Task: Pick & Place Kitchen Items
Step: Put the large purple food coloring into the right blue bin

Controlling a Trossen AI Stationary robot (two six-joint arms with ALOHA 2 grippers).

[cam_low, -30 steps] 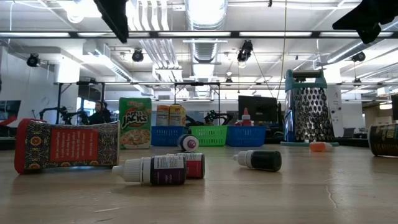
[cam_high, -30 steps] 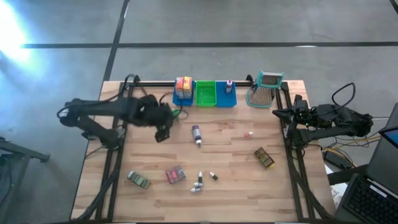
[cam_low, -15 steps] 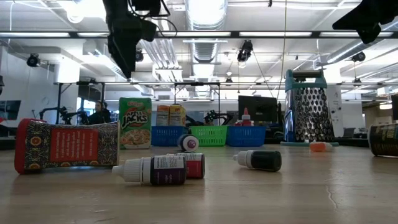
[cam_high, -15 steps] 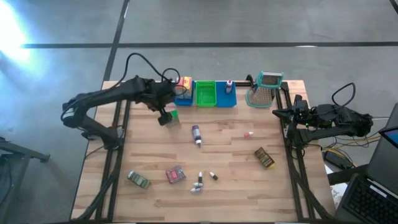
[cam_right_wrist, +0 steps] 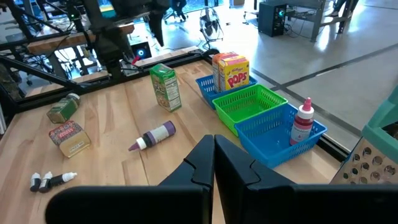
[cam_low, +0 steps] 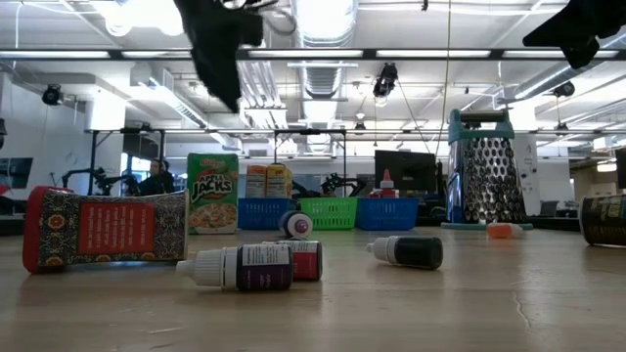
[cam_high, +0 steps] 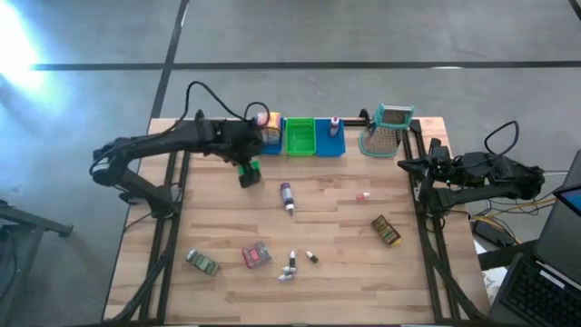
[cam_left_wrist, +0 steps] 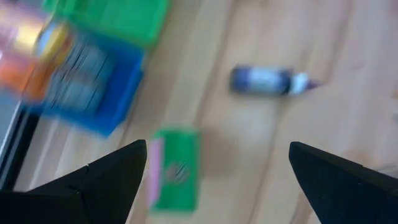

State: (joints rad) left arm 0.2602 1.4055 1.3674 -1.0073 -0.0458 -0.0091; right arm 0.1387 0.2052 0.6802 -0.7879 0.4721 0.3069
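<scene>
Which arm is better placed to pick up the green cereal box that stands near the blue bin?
The left. Its pincer hangs open right above the green cereal box, as its wrist view shows. The right pincer waits shut at the table's right edge, far from the box.

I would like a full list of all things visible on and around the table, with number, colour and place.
Bins: 3, blue-green-blue, far edge.
Cereal boxes: 2, yellow-red and orange, left blue bin.
Red bottle: 1, right blue bin.
Grater: 1, metal, teal handle, far right.
Green box: 1, upright, under left gripper.
Purple bottle: 1, centre.
Small bottles: 3, near edge.
Packets: green, red, brown.
Left gripper: open, above green box.
Right gripper: shut, right edge.
</scene>
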